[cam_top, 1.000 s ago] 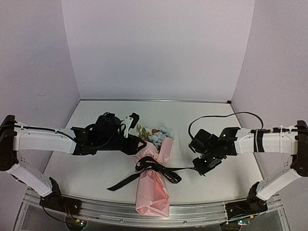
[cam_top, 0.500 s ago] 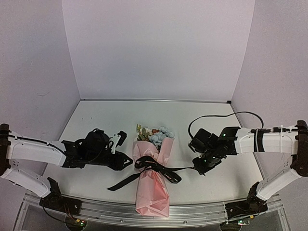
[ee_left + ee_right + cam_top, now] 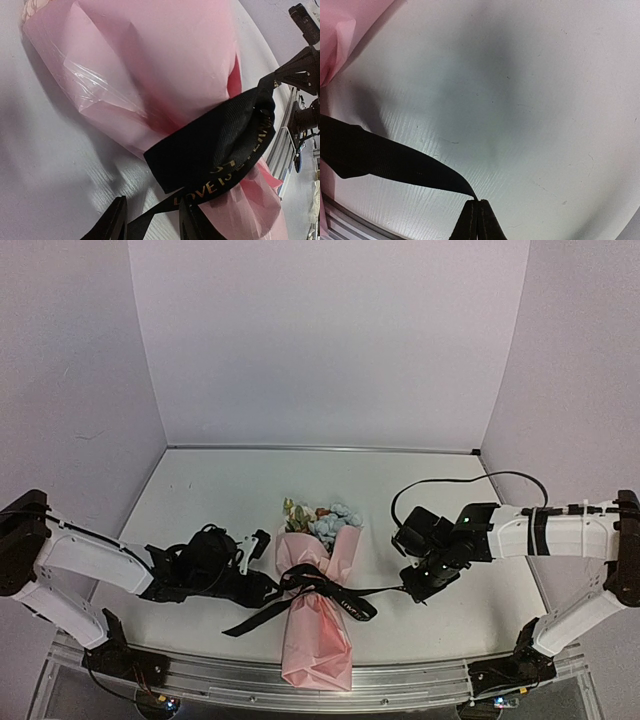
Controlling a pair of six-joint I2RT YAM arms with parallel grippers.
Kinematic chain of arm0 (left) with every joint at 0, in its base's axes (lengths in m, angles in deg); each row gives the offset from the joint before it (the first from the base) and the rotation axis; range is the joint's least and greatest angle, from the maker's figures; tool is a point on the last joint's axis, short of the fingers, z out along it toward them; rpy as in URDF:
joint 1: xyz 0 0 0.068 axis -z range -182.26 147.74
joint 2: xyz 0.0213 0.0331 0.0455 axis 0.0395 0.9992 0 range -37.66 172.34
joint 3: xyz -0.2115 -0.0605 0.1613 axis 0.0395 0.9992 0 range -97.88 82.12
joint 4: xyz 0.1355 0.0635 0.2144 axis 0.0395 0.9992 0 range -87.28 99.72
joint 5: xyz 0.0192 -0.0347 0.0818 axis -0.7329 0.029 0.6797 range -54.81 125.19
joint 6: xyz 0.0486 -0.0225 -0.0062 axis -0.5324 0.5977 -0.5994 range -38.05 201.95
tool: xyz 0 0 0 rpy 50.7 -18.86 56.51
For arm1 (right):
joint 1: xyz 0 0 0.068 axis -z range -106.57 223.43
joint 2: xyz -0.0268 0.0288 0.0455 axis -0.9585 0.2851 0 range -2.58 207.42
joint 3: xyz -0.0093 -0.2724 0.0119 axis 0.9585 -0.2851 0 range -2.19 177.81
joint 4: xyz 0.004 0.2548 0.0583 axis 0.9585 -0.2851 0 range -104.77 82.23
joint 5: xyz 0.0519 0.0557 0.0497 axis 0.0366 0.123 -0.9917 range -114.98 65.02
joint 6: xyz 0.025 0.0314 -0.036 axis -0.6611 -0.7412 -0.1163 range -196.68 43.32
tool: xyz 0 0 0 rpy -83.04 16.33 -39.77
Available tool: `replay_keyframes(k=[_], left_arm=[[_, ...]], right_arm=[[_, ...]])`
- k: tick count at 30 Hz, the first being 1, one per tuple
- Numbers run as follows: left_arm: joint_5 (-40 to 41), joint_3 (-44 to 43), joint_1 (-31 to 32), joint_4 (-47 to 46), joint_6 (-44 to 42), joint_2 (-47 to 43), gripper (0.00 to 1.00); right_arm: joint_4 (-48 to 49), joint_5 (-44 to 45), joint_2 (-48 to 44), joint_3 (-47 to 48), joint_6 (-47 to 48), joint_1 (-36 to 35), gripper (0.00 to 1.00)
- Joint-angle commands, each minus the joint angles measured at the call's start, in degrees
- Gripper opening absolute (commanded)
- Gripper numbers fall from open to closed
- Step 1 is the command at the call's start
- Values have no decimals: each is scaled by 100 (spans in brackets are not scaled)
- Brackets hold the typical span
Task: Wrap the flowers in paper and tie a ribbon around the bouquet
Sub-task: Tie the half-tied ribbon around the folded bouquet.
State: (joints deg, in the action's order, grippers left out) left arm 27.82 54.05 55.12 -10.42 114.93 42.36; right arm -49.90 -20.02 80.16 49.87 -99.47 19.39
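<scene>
The bouquet lies in the middle of the table, its flowers (image 3: 324, 519) poking out of the far end of a cone of pink paper (image 3: 318, 642). A black ribbon (image 3: 318, 585) with gold lettering is wrapped round the cone's waist. One tail runs left and toward me, the other runs right. My left gripper (image 3: 271, 587) sits low against the cone's left side. In the left wrist view it (image 3: 152, 226) is open, with the ribbon (image 3: 220, 145) tail passing between its fingers in front of the paper (image 3: 160, 55). My right gripper (image 3: 408, 592) is shut on the tip of the ribbon (image 3: 385, 162).
The white table (image 3: 200, 490) is walled at the back and on both sides. A metal rail (image 3: 200, 672) runs along the near edge, just under the cone's tip. A black cable (image 3: 440, 483) loops above the right wrist. A pink paper corner (image 3: 340, 30) shows in the right wrist view.
My left arm has drawn back from beside the flower heads, then come in low against the ribbon at the cone's left side. The right gripper and bouquet have stayed put.
</scene>
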Motion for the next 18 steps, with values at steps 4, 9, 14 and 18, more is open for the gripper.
replay_keyframes(k=[4,9,14,18], left_arm=[[101,-271,19,-1016,344,293,37],[98,-346,18,-1145,413,469,35],[250,-372,20,-1256,459,481,23],[542,-384,18,-1090,518,315,4]], right_arm=[[-94,85,-90,107,-42,-26,0],[-94,107,-109,94,-42,-21,0],[-99,110,-109,91,-42,-23,0],[-102,122,-92,98,-34,-22,0]])
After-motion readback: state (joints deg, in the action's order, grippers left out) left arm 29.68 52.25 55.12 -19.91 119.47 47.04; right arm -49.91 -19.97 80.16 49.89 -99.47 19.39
